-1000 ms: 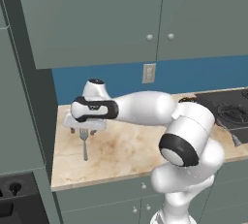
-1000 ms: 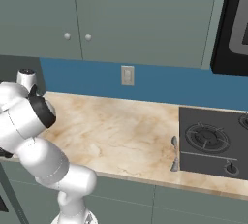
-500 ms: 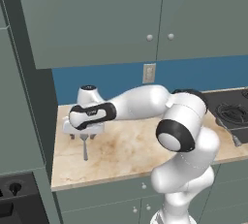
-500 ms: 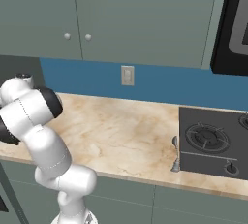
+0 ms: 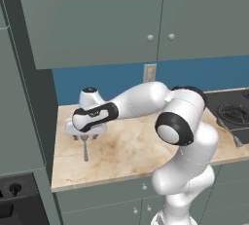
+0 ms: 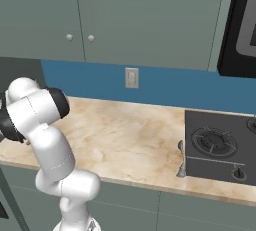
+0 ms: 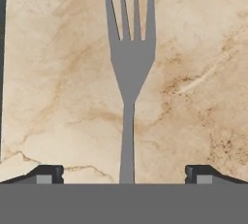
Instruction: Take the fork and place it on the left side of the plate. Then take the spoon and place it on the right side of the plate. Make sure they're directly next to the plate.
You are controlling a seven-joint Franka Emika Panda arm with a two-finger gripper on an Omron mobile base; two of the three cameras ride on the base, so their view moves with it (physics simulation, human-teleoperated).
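The fork (image 7: pixel 128 68) lies flat on the marble counter, tines away from the hand and handle running back between my fingertips (image 7: pixel 48 173). My gripper (image 7: pixel 124 174) is open and straddles the handle without touching it. In the left base view the gripper (image 5: pixel 85 135) hangs low over the counter's left end, with the fork (image 5: pixel 86 150) sticking out below it toward the front edge. The spoon (image 6: pixel 180 161) lies along the left edge of the cooktop, far to the right. The plate is hidden or out of view.
A black cooktop (image 6: pixel 220 147) fills the counter's right end. A tall dark cabinet side (image 5: pixel 29 121) stands close to the left of the gripper. A wall outlet (image 6: pixel 131 78) sits on the blue backsplash. Upper cabinets (image 5: pixel 155 14) hang above.
The hand has dropped a little lower over the fork, and the arm's elbow has swung further left. The jaws stay wide and the fork has not moved.
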